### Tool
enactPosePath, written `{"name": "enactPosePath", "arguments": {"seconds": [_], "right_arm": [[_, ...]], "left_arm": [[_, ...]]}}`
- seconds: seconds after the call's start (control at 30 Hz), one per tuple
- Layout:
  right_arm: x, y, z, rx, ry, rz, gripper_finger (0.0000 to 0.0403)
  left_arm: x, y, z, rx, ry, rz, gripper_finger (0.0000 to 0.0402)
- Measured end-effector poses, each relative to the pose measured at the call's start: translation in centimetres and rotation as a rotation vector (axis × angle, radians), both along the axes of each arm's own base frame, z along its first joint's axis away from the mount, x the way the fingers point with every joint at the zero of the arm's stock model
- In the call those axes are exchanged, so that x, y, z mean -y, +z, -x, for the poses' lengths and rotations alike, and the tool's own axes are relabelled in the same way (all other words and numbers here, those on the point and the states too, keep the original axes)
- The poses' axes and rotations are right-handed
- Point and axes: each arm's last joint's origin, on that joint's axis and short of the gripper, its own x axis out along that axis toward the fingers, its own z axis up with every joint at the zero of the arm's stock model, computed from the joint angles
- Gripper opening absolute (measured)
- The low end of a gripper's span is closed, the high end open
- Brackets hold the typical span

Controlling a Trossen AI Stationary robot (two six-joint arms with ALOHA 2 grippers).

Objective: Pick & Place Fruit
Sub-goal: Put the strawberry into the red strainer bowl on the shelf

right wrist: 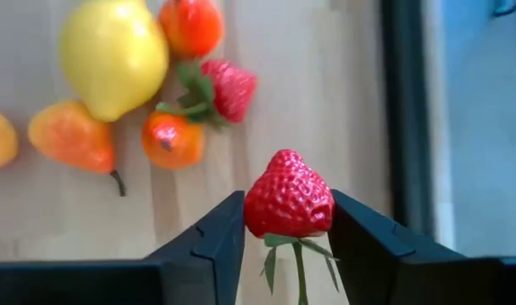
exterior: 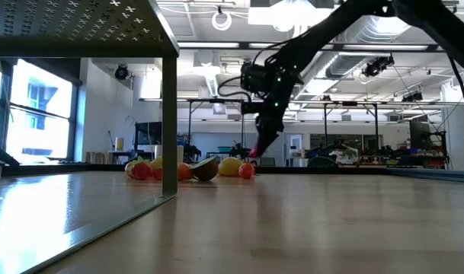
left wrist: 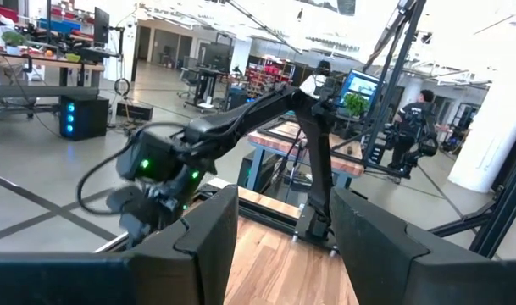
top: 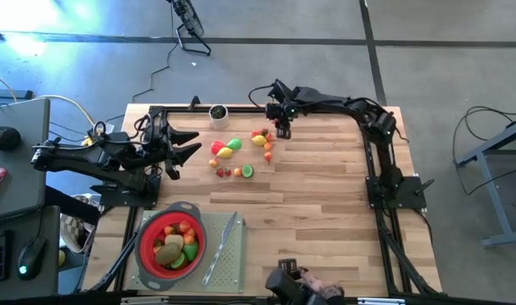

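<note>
**Operator:** State the condition of the right gripper (right wrist: 287, 222) and its load

**Technician:** Its jaws are closed on a toy strawberry (right wrist: 288, 196), one finger on each flank of the berry, leaves and stem hanging out below the contact line. In the high view this gripper is above the far end of the table (top: 325, 203), beside the right-hand cluster of loose fruit (top: 263, 141)

**Operator:** Handling properties?

**Technician:** Judged as a light, rigid moulded part with a dimpled skin. The tapered body may squirt out of flat fingers if gripped near the tip; hold across the widest section, as now. Do not grip the stem, which looks thin and flexible

**Operator:** Destination and other arm?

**Technician:** The red strainer (top: 144, 246) at the near left already holds several fruits. The left gripper (top: 188, 145) waits at the table's left edge, jaws parted and empty
</note>
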Motion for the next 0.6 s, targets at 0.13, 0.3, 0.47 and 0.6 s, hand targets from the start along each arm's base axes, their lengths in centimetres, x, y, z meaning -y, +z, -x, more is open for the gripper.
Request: {"name": "enactPosePath", "arguments": {"seconds": [0.13, 0.3, 0.47, 0.6], "right_arm": [[-0.5, 2.7, 0.4, 0.046, -0.005, 0.051, 0.0150], [-1.8, 6.3, 0.8, 0.134, -0.015, 0.099, 0.0132], [-3.6, 10.8, 1.3, 0.283, -0.045, 0.152, 0.0145], [-5.6, 14.6, 1.8, 0.427, -0.042, 0.190, 0.0146]], "left_arm": [[0.0, 0.0, 0.0, 0.000, 0.002, 0.001, 0.0181], [0.0, 0.0, 0.0, 0.000, 0.002, 0.001, 0.0181], [0.0, 0.0, 0.0, 0.000, 0.003, 0.001, 0.0181], [0.0, 0.0, 0.0, 0.000, 0.002, 0.000, 0.0181]]}}
